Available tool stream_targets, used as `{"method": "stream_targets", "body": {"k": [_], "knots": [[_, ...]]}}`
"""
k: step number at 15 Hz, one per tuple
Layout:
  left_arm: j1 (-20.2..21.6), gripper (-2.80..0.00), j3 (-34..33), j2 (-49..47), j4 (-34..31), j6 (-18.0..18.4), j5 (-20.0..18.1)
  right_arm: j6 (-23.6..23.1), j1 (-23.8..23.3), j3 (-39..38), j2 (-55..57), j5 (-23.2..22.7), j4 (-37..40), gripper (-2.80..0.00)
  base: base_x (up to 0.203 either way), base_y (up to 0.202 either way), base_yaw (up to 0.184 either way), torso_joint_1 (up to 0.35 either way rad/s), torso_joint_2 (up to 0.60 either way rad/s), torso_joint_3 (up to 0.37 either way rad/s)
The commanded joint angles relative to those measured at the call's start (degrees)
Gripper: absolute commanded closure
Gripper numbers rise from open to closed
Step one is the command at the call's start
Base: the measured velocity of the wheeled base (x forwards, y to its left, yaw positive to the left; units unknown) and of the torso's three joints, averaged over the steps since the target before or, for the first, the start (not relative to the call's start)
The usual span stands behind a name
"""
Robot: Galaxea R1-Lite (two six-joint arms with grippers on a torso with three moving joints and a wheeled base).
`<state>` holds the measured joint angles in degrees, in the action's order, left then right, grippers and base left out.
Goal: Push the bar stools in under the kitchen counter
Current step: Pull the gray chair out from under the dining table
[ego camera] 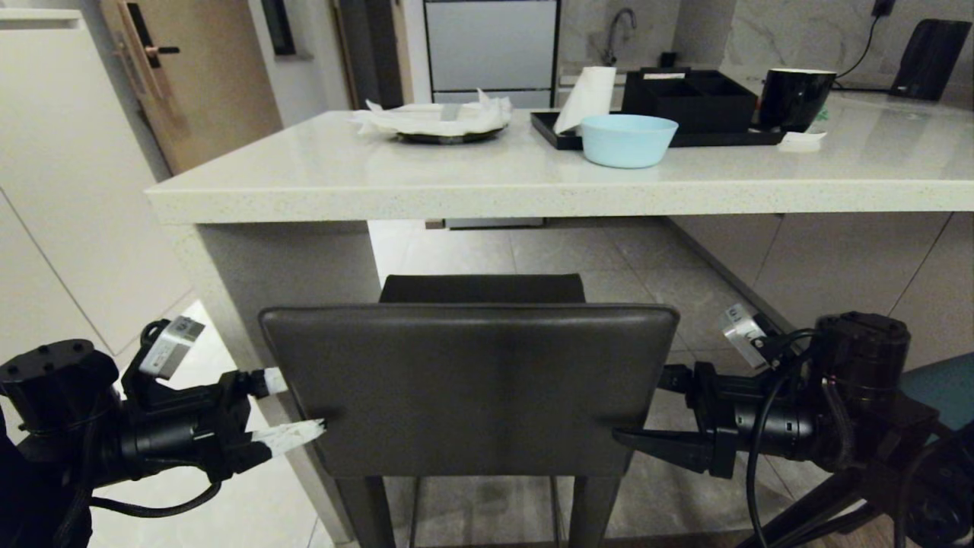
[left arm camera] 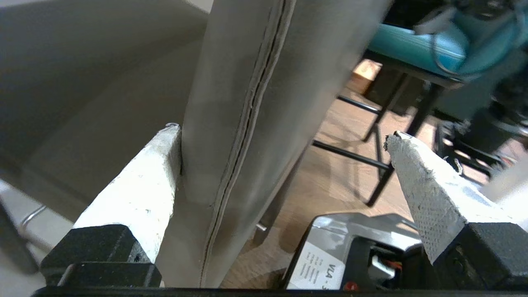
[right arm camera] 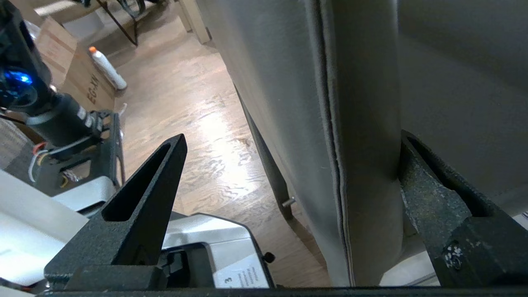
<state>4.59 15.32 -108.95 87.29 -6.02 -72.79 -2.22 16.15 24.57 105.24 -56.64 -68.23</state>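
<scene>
At lower left, our left end effector [ego camera: 293, 411] straddled, fingers spread, one side edge of the grey bar stool [ego camera: 468, 384]; at lower right, our right end effector [ego camera: 647, 411] straddled the other, equally spread. The surface [ego camera: 533, 190] lay directly beyond, with open floor beneath.

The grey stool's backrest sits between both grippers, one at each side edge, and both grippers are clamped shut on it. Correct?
Not quite. The left gripper and right gripper do straddle the grey stool's backrest at its side edges, but both are open, not clamped; the wrist views show a gap beside one finger of each.
</scene>
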Motion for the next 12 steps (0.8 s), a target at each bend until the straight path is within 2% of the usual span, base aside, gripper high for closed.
{"method": "stream_targets", "body": {"k": [1, 6, 12], "knots": [[-1.20, -2.80, -1.88, 1.06, 0.37, 0.12, 0.88, 0.11, 0.02, -0.57, -0.21, -0.32, -0.85, -2.80, 0.000, 0.000, 0.000, 0.000, 0.00, 0.000], [-1.25, -2.80, -1.52, 1.54, 0.37, 0.13, 1.07, 0.24, 0.11, -0.48, -0.17, -0.23, -0.85, -2.80, -0.018, 0.000, 0.000, 0.001, 0.00, 0.000], [-0.99, -2.80, -2.30, 1.63, 0.37, 0.22, 1.16, 0.64, 0.11, -0.57, 0.14, 0.91, -0.94, -2.80, -0.190, 0.000, -0.001, 0.001, 0.00, 0.002]]}}
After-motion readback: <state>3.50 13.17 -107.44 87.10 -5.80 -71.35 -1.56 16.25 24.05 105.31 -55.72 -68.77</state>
